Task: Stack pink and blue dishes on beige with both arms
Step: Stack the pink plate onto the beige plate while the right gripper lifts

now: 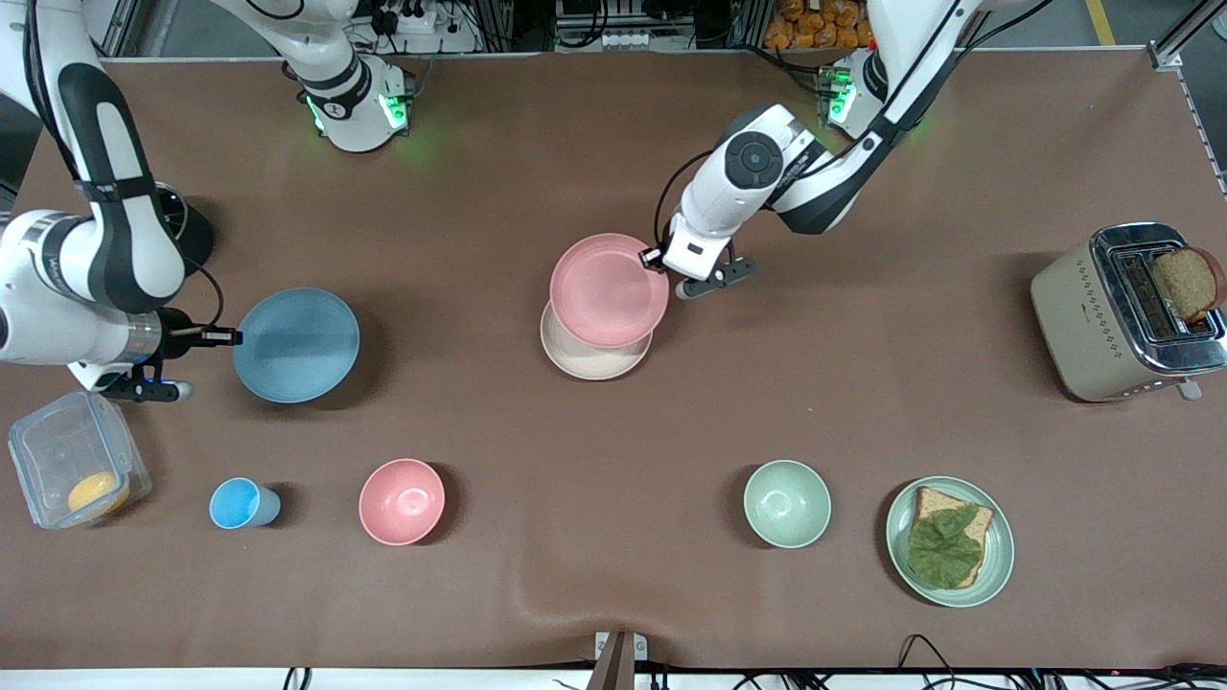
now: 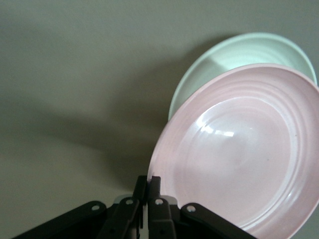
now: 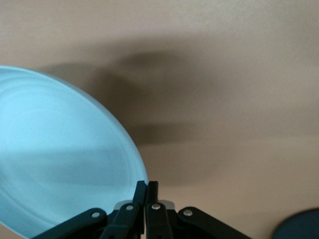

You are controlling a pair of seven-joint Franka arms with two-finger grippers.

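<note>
The pale pink plate hangs over the beige plate, covering most of it. My left gripper is shut on the pink plate's rim, on the edge toward the left arm's end of the table. In the left wrist view the pink plate tilts above the beige plate, with the left gripper pinching its edge. The light blue plate is toward the right arm's end, with my right gripper shut on its rim. The right wrist view shows the blue plate lifted, its shadow on the table, and the right gripper on its edge.
A clear box with something orange, a small blue cup, a pink bowl, a green bowl and a green plate with bread and a leaf line the side nearest the front camera. A toaster stands at the left arm's end.
</note>
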